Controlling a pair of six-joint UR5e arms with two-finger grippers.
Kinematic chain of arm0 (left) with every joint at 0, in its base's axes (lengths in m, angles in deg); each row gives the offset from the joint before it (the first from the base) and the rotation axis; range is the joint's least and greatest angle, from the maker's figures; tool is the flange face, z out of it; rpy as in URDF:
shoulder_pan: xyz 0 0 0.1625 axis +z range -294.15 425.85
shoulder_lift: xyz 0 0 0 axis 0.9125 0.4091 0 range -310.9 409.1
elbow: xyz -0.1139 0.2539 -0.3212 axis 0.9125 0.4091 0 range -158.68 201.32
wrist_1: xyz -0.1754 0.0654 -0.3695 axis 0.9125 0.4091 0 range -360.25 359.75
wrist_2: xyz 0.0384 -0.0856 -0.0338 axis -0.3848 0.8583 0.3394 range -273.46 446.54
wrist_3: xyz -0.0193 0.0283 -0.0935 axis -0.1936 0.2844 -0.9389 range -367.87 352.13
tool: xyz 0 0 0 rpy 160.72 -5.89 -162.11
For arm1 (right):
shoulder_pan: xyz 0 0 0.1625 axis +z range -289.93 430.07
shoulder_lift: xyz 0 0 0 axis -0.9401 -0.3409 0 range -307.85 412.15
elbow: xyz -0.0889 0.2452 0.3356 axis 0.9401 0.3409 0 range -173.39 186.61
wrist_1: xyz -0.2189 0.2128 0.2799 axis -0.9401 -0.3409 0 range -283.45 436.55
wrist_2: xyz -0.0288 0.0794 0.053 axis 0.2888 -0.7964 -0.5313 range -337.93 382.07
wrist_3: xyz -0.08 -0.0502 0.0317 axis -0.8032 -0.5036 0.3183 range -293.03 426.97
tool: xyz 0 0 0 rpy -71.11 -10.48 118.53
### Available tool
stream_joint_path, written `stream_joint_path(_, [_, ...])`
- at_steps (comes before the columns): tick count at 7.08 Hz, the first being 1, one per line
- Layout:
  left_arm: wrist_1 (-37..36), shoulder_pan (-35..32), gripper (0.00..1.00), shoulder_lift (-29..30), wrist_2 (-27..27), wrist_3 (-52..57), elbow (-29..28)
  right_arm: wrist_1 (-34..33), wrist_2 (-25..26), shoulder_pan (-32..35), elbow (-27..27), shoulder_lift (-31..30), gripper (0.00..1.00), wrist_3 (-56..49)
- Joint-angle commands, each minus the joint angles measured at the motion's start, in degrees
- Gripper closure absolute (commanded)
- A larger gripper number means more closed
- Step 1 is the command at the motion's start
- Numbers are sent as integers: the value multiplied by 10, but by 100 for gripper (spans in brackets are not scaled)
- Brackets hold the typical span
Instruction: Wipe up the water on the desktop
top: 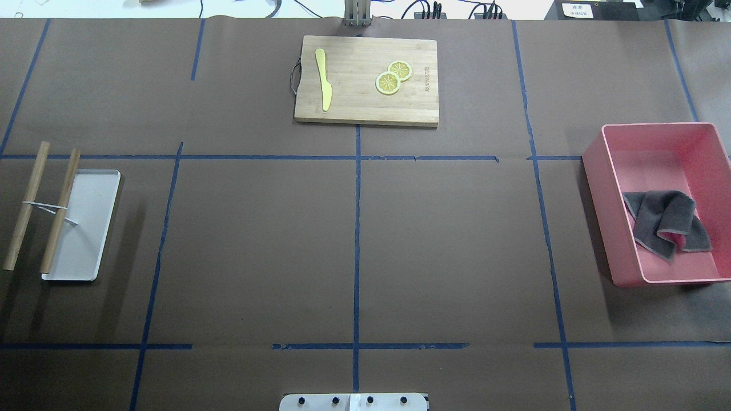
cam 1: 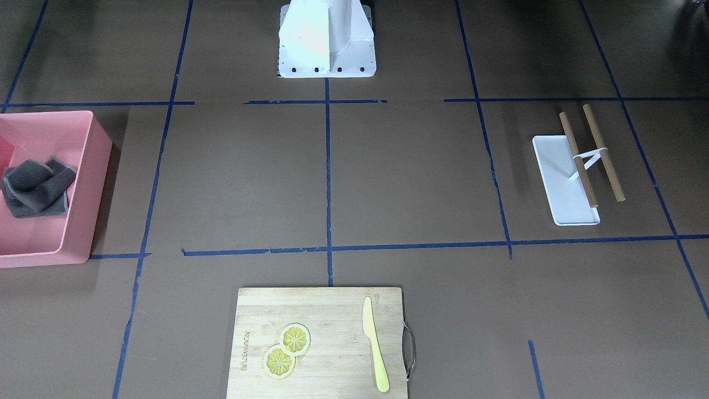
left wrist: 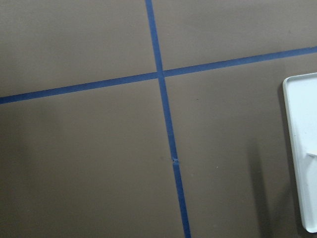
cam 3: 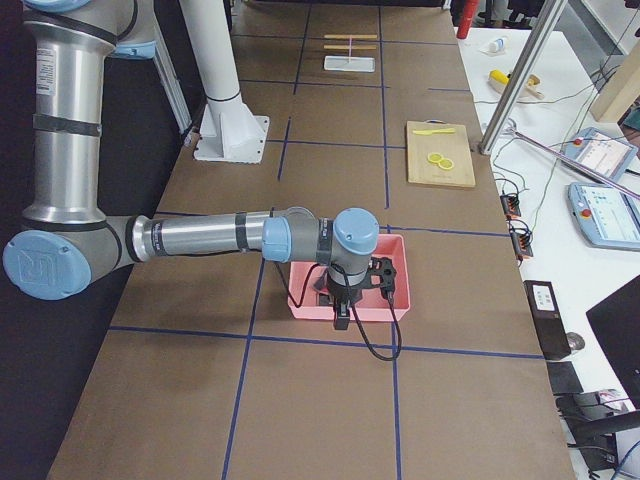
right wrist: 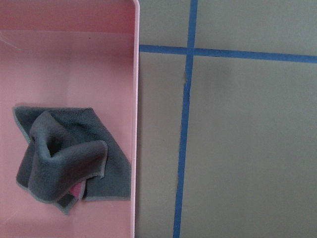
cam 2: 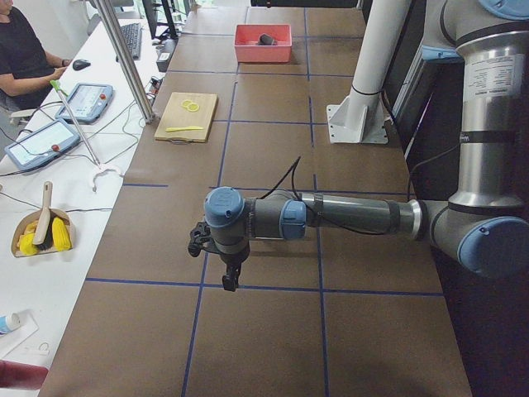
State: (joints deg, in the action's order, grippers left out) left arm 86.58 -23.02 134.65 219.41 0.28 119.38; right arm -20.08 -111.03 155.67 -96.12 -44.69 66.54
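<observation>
The desktop (top: 257,245) is a dark-brown surface crossed by blue tape lines; I see no water on it. A crumpled grey cloth (top: 667,222) lies in a pink bin (top: 657,124) at the right end, and it also shows in the right wrist view (right wrist: 64,158). My right gripper (cam 3: 342,320) hangs above bare desktop just beyond the bin's right side. My left gripper (cam 2: 225,279) hangs above bare desktop at the left end. Both show only in the side views, so I cannot tell if they are open or shut.
A bamboo cutting board (top: 365,103) with a yellow knife (top: 323,77) and two lemon slices (top: 388,83) lies at the far middle. A white tray (top: 85,228) with two tied wooden sticks (top: 25,205) lies at the left. The robot's base plate (top: 354,402) is at the near edge.
</observation>
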Motion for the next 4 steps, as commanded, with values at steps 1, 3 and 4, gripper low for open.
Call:
stream_joint_path(1, [-1,1,0,-2,-2,-1,4,0,0,0,4,-3,0,-4])
stream_joint_path(3, [0,2,0,-1,-1,-1,20,0,4,-1,5,6,0,2])
stream_joint_path(4, [0,2,0,-1,-1,0,24,0,2,-4,6,6,0,2])
